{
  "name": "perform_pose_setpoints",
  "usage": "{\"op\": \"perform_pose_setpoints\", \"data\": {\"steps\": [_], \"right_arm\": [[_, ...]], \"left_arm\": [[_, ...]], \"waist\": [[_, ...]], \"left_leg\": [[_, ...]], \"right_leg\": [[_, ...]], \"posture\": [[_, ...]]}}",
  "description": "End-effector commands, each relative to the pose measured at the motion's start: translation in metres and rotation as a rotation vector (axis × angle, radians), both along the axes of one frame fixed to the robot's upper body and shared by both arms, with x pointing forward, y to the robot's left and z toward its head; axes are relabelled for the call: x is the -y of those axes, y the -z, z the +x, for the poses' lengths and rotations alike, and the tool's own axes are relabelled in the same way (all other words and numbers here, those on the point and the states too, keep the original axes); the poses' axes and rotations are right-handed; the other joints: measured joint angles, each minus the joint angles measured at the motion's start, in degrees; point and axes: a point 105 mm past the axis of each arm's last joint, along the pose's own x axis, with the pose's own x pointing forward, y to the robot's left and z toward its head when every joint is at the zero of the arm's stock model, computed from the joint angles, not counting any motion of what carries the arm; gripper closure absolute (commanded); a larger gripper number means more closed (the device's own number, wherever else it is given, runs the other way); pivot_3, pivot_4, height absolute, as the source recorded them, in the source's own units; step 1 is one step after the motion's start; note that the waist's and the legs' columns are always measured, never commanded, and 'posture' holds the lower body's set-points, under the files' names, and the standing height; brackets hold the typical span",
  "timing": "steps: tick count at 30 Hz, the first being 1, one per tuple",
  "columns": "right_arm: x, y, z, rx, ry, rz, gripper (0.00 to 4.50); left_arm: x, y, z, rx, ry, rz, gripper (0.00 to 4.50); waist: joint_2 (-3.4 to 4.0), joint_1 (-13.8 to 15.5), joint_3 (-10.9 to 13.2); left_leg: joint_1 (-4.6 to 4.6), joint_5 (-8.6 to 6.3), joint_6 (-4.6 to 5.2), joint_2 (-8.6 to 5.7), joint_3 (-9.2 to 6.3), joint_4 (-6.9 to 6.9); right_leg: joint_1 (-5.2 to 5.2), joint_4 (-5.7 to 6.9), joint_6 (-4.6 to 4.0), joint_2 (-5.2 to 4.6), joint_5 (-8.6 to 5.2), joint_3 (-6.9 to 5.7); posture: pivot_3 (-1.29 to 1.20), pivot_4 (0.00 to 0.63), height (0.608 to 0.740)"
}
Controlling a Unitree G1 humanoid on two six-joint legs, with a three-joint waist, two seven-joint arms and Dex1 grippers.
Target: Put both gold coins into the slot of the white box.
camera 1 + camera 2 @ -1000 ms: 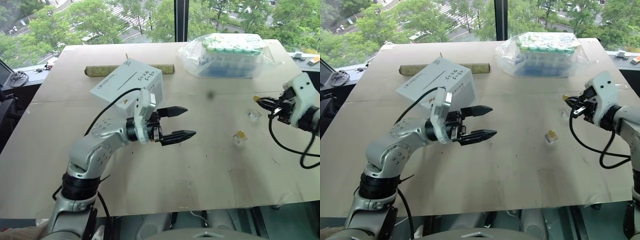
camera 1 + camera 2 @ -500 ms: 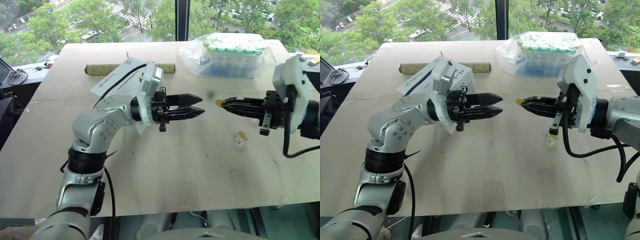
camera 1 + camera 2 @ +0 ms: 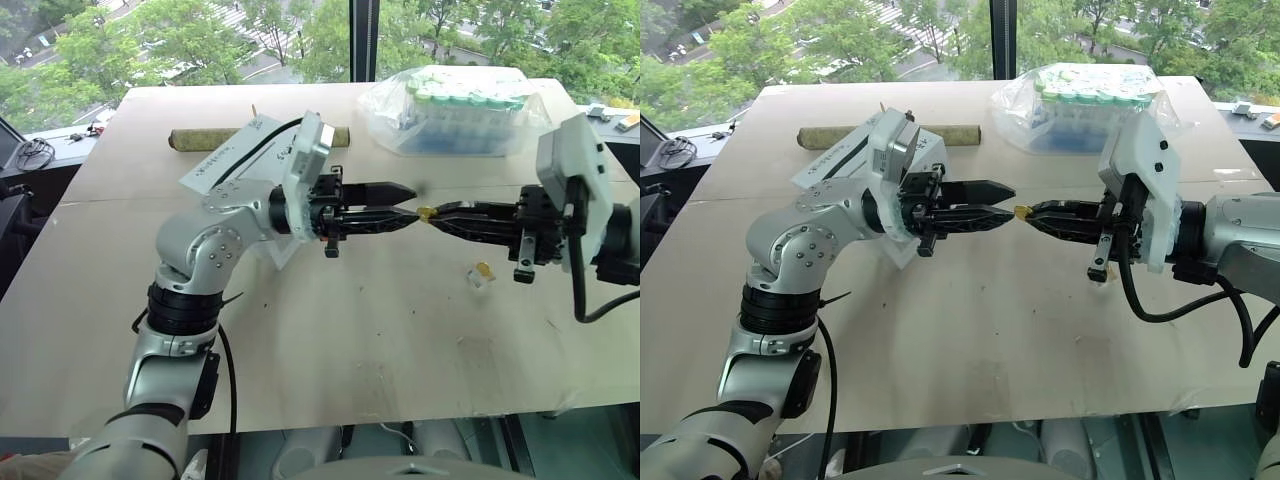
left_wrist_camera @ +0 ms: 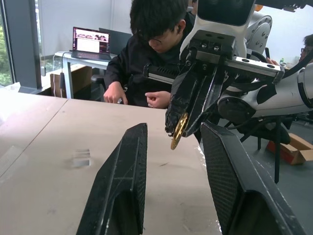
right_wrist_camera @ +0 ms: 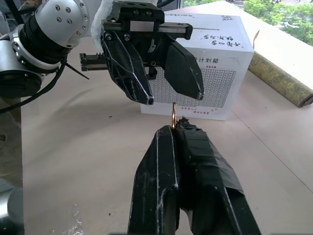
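The right end effector (image 3: 1024,212) is clamped tight on one small flat shiny gold coin (image 3: 424,213), which stands on edge at its tips, above the pale brown worktop (image 3: 330,330). The left end effector (image 3: 405,205) faces it tip to tip, its two black fingers (image 4: 122,181) partly apart with nothing gripped; the coin sits just at the mouth of that gap, not yet between them as far as can be told. The white cardboard box (image 5: 215,63) with fine black print lies behind the left end effector, its narrow dark slot (image 3: 243,158) on the tilted upper face, partly hidden by the left arm. The second gold coin (image 3: 482,269) rests in a small clear plastic holder (image 3: 481,279) on the worktop below the right end effector. Behind the coins lies a clear plastic bag of green-capped tubes (image 3: 458,108), and a long olive-brown roll (image 3: 205,139) lies behind the box.
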Motion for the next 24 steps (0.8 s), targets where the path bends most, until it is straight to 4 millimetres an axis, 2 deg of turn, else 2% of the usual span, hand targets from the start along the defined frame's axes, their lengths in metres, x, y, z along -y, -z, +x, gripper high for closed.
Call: {"op": "perform_pose_setpoints", "data": {"steps": [1, 8, 11, 18, 24], "right_arm": [[-0.004, -0.011, -0.003, 0.053, -0.02, 0.012, 4.5], [-0.007, -0.013, -0.004, 0.058, -0.027, 0.016, 4.5], [-0.007, -0.013, -0.004, 0.057, -0.025, 0.017, 4.5], [-0.003, -0.014, -0.004, 0.054, -0.01, 0.012, 4.5], [-0.002, -0.014, -0.003, 0.05, -0.006, 0.011, 4.5]], "left_arm": [[0.007, -0.017, -0.014, 0.057, 0.041, -0.015, 2.76], [0.013, -0.012, -0.017, 0.048, 0.052, -0.007, 2.76], [0.015, -0.012, -0.021, 0.052, 0.053, -0.008, 3.52], [0.016, -0.016, -0.029, 0.056, 0.039, -0.003, 3.52], [0.011, -0.011, -0.024, 0.045, 0.014, 0.0, 3.52]], "waist": [[0.0, 0.0, 0.0], [0.0, 0.01, 0.0], [-0.01, 0.0, 0.0], [-0.02, 0.03, 0.01], [-0.02, 0.02, 0.01]], "left_leg": [[0.0, 0.0, 0.0, 0.0, 0.0, 0.0], [0.0, 0.0, 0.0, 0.0, 0.0, 0.0], [0.0, 0.0, 0.0, 0.0, 0.01, 0.0], [0.0, 0.0, 0.0, 0.0, 0.0, 0.01], [0.0, 0.0, 0.0, 0.0, 0.01, 0.01]], "right_leg": [[0.0, 0.0, 0.0, 0.0, 0.0, 0.0], [0.0, 0.0, 0.0, 0.01, 0.0, 0.0], [0.0, 0.0, 0.0, 0.0, 0.0, 0.0], [0.0, 0.0, 0.0, 0.01, 0.0, 0.0], [0.0, 0.0, 0.0, 0.01, 0.0, 0.0]], "posture": [[0.0, 0.15, 0.74], [0.0, 0.15, 0.74], [0.0, 0.15, 0.74], [0.0, 0.15, 0.74], [0.0, 0.15, 0.74]]}}
